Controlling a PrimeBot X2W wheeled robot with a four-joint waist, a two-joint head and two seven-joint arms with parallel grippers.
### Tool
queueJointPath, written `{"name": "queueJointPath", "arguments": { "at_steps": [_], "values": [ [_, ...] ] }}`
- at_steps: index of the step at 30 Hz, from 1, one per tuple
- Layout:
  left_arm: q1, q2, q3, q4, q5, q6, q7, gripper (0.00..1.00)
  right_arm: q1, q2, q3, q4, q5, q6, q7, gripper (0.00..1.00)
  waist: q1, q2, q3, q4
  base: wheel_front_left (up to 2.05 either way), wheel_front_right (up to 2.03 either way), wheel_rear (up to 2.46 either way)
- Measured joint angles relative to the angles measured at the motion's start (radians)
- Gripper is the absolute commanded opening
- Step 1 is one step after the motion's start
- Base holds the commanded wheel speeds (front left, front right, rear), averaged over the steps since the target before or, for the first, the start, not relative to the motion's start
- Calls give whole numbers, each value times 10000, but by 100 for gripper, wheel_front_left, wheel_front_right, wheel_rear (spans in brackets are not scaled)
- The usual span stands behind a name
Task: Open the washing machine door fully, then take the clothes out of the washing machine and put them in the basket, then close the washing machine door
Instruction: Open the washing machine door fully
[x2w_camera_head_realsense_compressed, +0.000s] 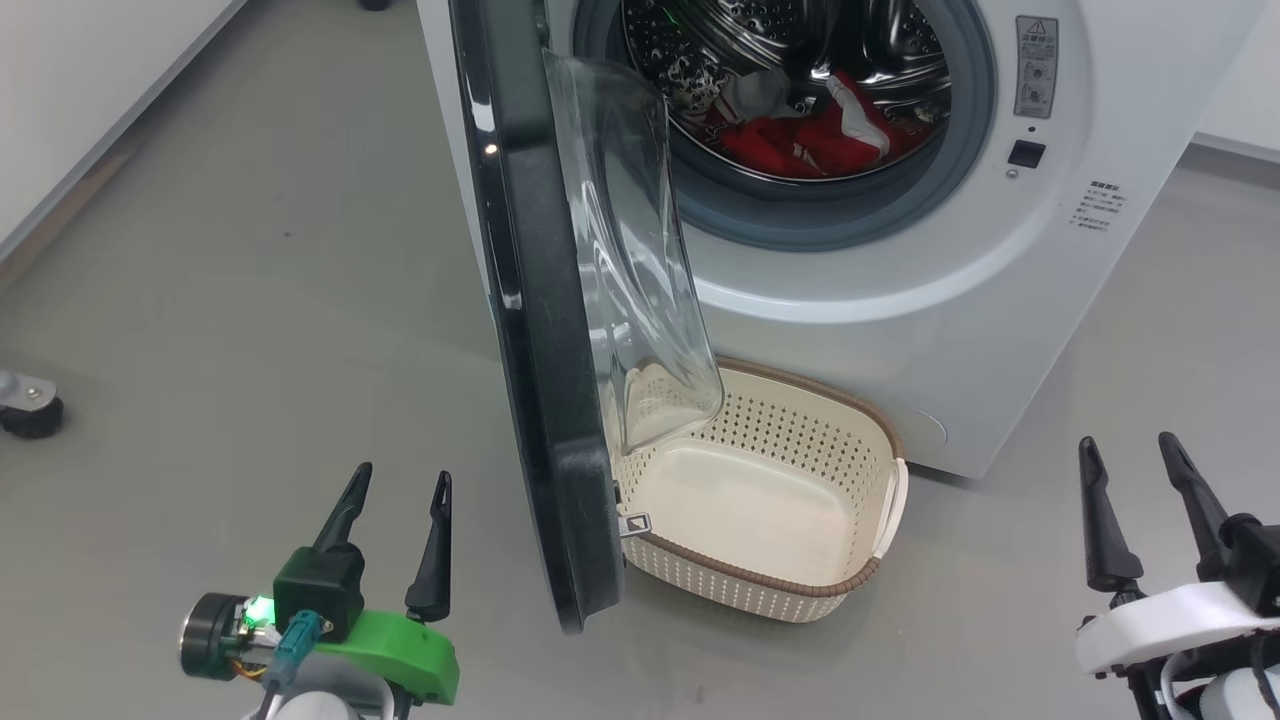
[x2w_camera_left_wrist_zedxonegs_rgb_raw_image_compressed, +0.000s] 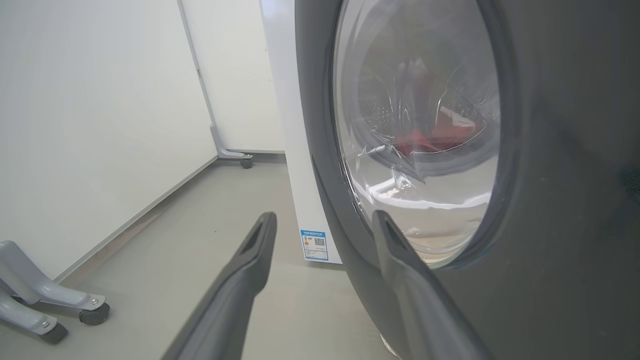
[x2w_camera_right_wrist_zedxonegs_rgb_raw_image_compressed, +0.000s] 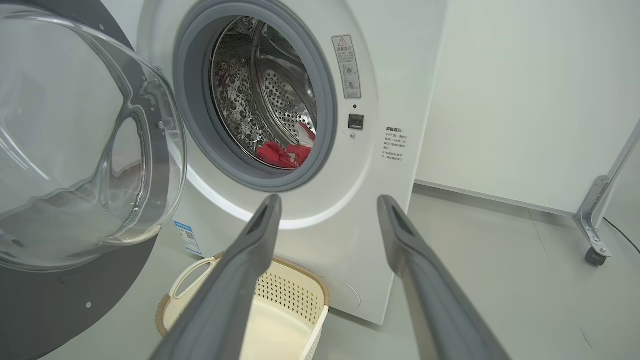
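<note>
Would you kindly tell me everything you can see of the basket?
The basket is cream plastic, rounded-rectangular, with perforated walls, a solid bottom, a brown woven-look rim and a pale handle at each end. It stands upright and empty on the grey floor before the washing machine, beside the open door.

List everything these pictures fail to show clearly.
- Red and white clothes: the count is unclear. The head view shows them heaped, and the grey gasket hides most in the right wrist view.
- Cream perforated plastic basket: the glossy black-rimmed round glass door covers its left end in the head view, and the bottom edge cuts it off in the right wrist view.
- Pale warning sticker and small blue label: print too small.
</note>
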Motion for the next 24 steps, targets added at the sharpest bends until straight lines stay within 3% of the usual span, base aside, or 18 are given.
{"name": "queueJointPath", "arguments": {
  "at_steps": [12, 24],
  "values": [
    [67, 0, 90, 130, 42, -31, 0, 100, 707, 803, 282, -286, -805, -236, 6, 100, 0, 0, -78, -207, 0, 0, 0],
    [214, 25, 144, 307, 44, -44, 0, 100, 1341, 1452, 320, -293, -1080, -259, 6, 100, -1, 0, -394, -359, 0, 0, 0]
  ]
}}
